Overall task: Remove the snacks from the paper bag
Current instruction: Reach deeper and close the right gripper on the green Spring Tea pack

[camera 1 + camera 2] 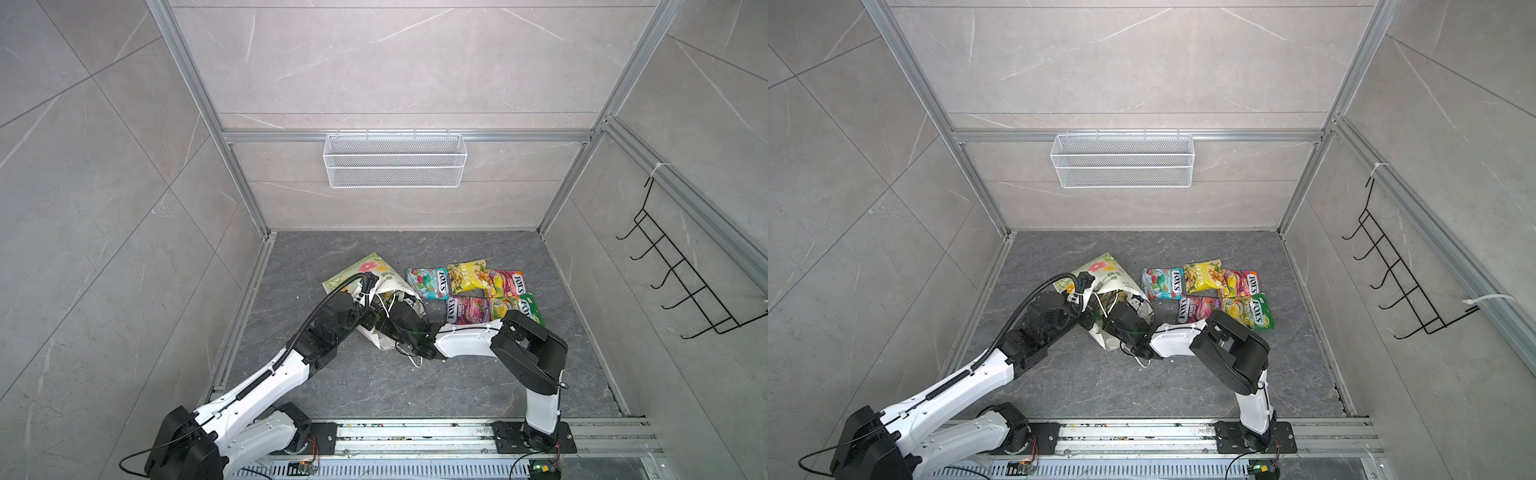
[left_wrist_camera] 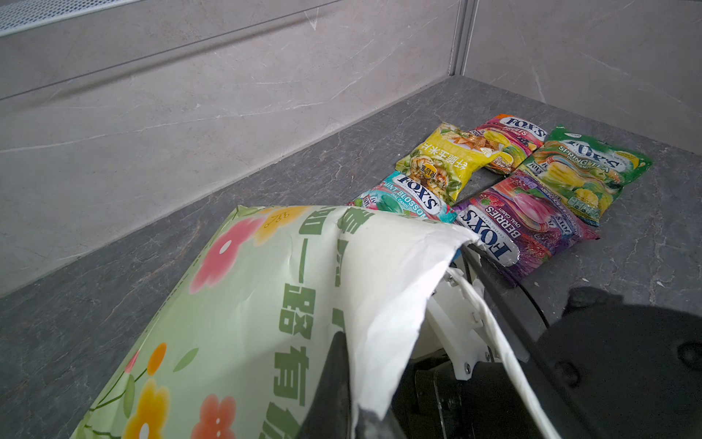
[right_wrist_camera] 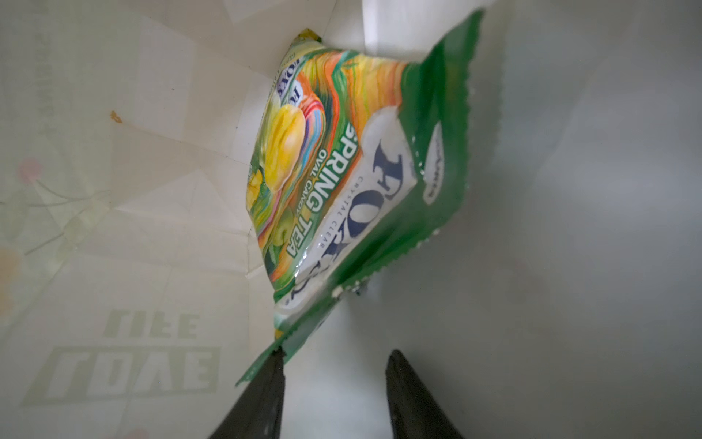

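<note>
The paper bag (image 1: pixel 357 270) (image 1: pixel 1100 270) lies on its side on the dark table, mouth toward the arms. My left gripper (image 2: pixel 357 410) is shut on the bag's white rim (image 2: pixel 387 289), holding the mouth up. My right gripper (image 3: pixel 336 365) is inside the bag and open. Ahead of it lies a green FOX'S snack (image 3: pixel 342 171), whose corner touches one fingertip (image 3: pixel 275 361). In both top views the bag hides the right fingers. To the bag's right lie several snacks: teal-red (image 1: pixel 428 282), yellow (image 1: pixel 467 274), orange-pink (image 1: pixel 505 282), purple (image 1: pixel 467 309) and green (image 1: pixel 521 309).
A white wire-mesh basket (image 1: pixel 395 160) hangs on the back wall. A black hook rack (image 1: pixel 681 282) hangs on the right wall. Tiled walls with aluminium posts close in the table on three sides. The arms' base rail (image 1: pixel 415 434) runs along the front edge.
</note>
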You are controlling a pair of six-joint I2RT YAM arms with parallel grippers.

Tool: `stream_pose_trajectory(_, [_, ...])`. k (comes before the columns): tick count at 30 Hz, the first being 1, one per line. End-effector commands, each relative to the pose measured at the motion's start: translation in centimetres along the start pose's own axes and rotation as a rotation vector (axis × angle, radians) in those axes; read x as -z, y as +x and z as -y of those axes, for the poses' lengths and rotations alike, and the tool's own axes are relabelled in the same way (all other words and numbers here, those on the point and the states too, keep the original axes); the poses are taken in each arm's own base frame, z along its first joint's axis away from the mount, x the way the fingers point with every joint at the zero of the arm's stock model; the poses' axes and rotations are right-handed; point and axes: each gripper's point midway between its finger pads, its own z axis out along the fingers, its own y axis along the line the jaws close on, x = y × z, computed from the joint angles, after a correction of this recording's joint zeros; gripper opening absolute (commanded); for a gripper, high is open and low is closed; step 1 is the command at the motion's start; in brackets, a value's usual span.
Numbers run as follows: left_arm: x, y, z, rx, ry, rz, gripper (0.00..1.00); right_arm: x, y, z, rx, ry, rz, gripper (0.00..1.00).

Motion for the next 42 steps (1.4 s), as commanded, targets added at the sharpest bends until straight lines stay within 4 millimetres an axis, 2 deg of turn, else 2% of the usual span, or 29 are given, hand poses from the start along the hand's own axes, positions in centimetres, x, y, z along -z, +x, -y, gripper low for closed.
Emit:
stream_pose_trajectory(1, [0.1, -1.6, 0.1, 0.010, 0.009, 0.056, 0.00, -0.1, -0.9, -0.4, -0.054, -0.014, 0.040, 0.52])
stream_pose_trajectory(2, [0.2, -1.6, 0.1, 0.008, 0.010, 0.058, 0.00, 0.0, -1.1, -0.5, -0.056, -0.020, 0.048, 0.52])
stream_pose_trajectory(3, [0.1, -1.6, 0.0, 0.007, 0.007, 0.059, 0.00, 0.0, -1.2, -0.4, -0.061, -0.007, 0.051, 0.61])
stream_pose_trajectory(4, [0.2, -1.7, 0.0, 0.006, 0.007, 0.061, 0.00, 0.0, -1.1, -0.1, -0.067, 0.006, 0.050, 0.63])
stream_pose_trajectory(9, [0.0, -1.7, 0.2, 0.008, 0.014, 0.059, 0.00, -0.7, -1.2, 0.4, -0.129, 0.001, 0.053, 0.63])
stream_pose_trajectory(12, [0.1, -1.8, 0.2, 0.008, 0.015, 0.059, 0.00, -1.0, -1.3, -0.2, -0.123, -0.011, 0.050, 0.58])
stream_pose_trajectory(19, [0.1, -2.1, 0.3, 0.011, 0.024, 0.066, 0.00, -2.2, -1.4, 0.1, -0.127, -0.006, 0.042, 0.34])
stream_pose_trajectory(23, [0.3, -2.2, 0.2, 0.012, 0.020, 0.068, 0.00, -2.5, -1.5, -0.6, -0.099, -0.033, 0.030, 0.09])
stream_pose_trajectory(25, [0.3, -2.1, 0.2, 0.013, 0.019, 0.065, 0.00, -2.2, -1.6, -1.0, -0.074, -0.039, 0.029, 0.02])
stream_pose_trajectory(29, [0.4, -2.1, -0.4, 0.019, -0.015, 0.059, 0.00, -0.9, -2.1, -2.2, -0.009, -0.062, 0.037, 0.00])
stream_pose_trajectory(34, [0.2, -2.0, -0.9, 0.026, -0.044, 0.035, 0.00, 2.0, -2.9, -4.7, 0.108, -0.095, 0.055, 0.00])
stream_pose_trajectory(42, [-0.2, -1.8, -2.1, 0.033, -0.112, -0.010, 0.00, 6.7, -3.2, -5.2, 0.198, -0.113, 0.054, 0.00])
